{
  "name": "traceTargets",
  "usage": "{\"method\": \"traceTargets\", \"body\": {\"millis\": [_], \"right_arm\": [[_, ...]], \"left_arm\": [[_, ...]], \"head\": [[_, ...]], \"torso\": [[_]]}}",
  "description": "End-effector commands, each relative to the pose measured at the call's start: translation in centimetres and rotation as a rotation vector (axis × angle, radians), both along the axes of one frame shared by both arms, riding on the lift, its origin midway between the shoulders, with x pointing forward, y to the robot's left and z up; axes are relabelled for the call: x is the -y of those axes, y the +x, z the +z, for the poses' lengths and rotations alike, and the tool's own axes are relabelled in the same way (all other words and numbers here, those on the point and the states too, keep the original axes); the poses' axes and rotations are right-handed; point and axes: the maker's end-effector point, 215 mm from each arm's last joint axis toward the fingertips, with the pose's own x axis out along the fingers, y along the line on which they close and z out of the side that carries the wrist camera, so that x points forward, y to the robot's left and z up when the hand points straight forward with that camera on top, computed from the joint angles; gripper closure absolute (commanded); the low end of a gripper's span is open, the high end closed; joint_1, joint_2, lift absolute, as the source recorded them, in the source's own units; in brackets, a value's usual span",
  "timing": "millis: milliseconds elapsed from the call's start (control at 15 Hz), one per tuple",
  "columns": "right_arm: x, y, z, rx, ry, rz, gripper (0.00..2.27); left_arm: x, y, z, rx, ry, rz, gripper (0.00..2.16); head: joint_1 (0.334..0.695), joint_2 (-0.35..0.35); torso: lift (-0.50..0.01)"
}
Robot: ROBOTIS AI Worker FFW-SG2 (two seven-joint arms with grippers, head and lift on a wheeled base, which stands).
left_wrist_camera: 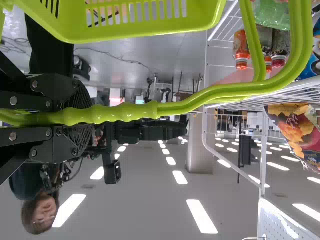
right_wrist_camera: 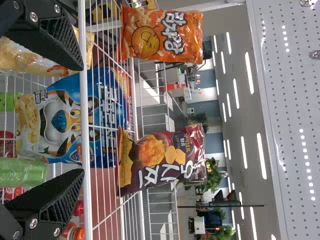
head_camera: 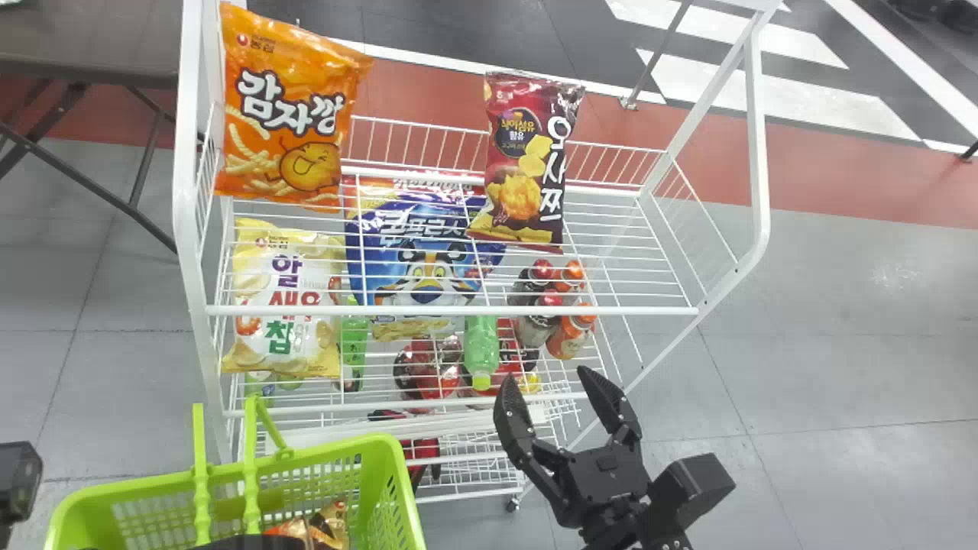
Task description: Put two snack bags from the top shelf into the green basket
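Right gripper (head_camera: 546, 378) gapes empty near the white wire shelf's front edge (head_camera: 451, 311). Left gripper (head_camera: 260, 543) clamps the green plastic basket handle (left_wrist_camera: 125, 112).

Blue bag (head_camera: 428, 289), green bottle (head_camera: 480, 347), grey table (head_camera: 92, 46), leafy plant (right_wrist_camera: 212, 172)

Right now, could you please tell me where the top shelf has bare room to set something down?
On the top shelf, bare wire lies between the orange bag and the dark red bag, and between the dark red bag and the right side frame. Beneath, it is crowded with the yellow bag, blue bag and bottles.
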Motion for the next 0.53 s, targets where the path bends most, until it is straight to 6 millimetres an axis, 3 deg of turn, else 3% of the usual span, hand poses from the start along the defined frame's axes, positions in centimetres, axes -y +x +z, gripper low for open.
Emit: {"method": "traceTargets", "body": {"millis": [0, 467], "right_arm": [[0.42, 0.03, -0.64, -0.011, 0.000, -0.007, 0.08], [1.24, 0.53, -1.02, -0.022, -0.007, -0.013, 0.08]], "left_arm": [[-0.06, 0.38, -0.39, 0.005, 0.006, 0.013, 2.15], [-0.33, 0.27, -0.43, 0.002, 0.005, 0.032, 2.15]], "head": [[0.695, -0.350], [0.695, -0.350]], "torso": [[-0.001], [-0.001]]}}
